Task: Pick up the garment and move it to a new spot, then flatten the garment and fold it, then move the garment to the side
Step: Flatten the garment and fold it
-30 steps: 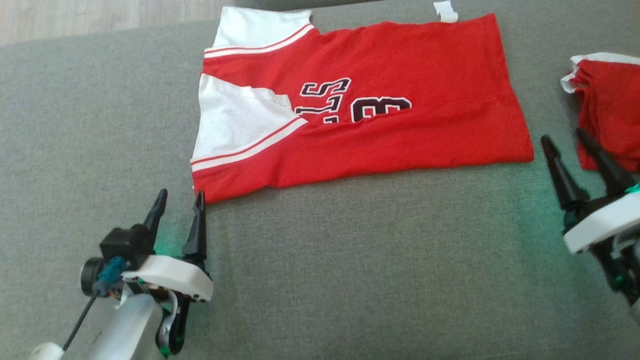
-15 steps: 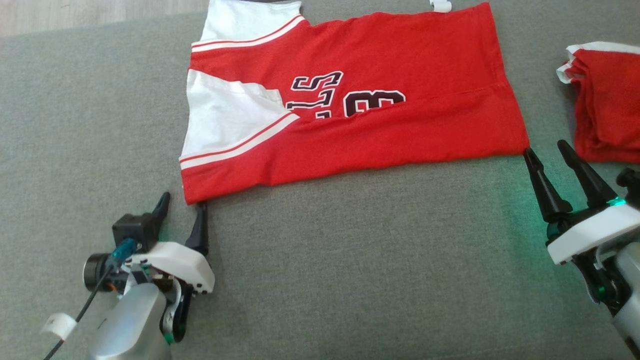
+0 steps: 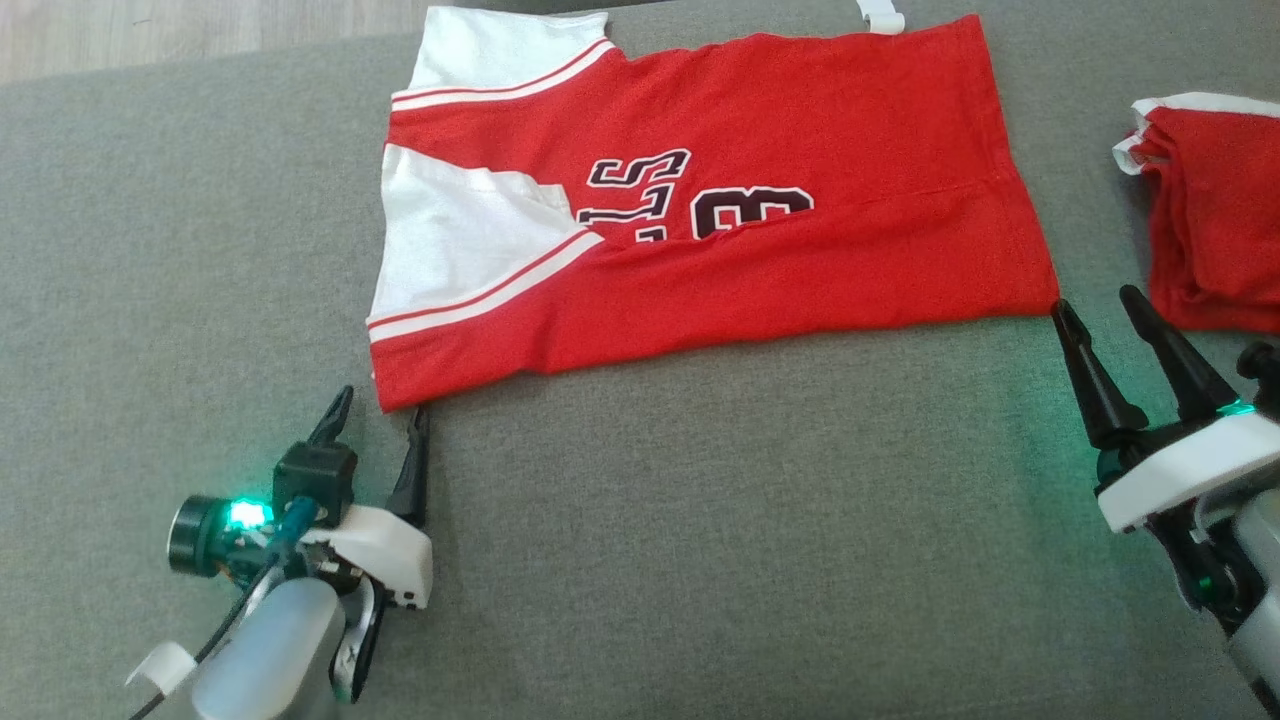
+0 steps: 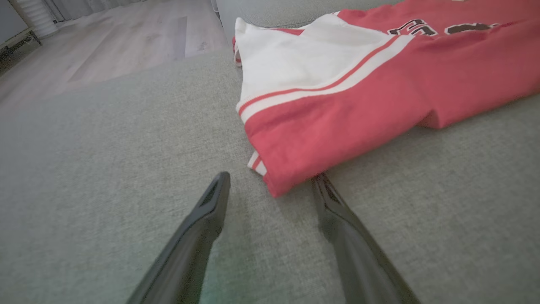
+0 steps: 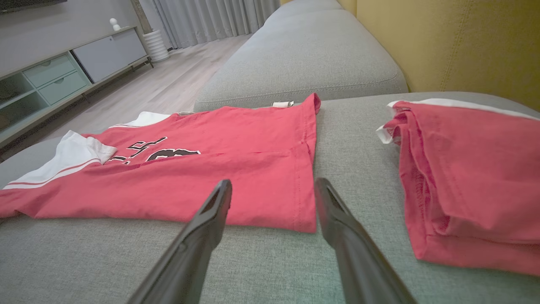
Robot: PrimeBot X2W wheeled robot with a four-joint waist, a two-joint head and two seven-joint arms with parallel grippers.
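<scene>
- The left end effector (image 3: pixel 385 400) has been brought up to the near-left corner (image 4: pixel 278 185) of the red jersey (image 3: pixel 760 270); the corner is now straddled by its fully spread, empty fingers.
- The right end effector (image 3: pixel 1093 297), equally wide and empty, has been shifted away from the folded red garment (image 3: pixel 1215 220) towards the jersey's near-right corner.
- The jersey is seen lying flat, partly folded, on the grey sofa (image 3: pixel 700 520); a two-corner pinch for the next fold is judged imminent.

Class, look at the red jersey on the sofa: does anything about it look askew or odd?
The jersey has its near edge folded over, half hiding the number; a white tag pokes out at the far edge.
</scene>
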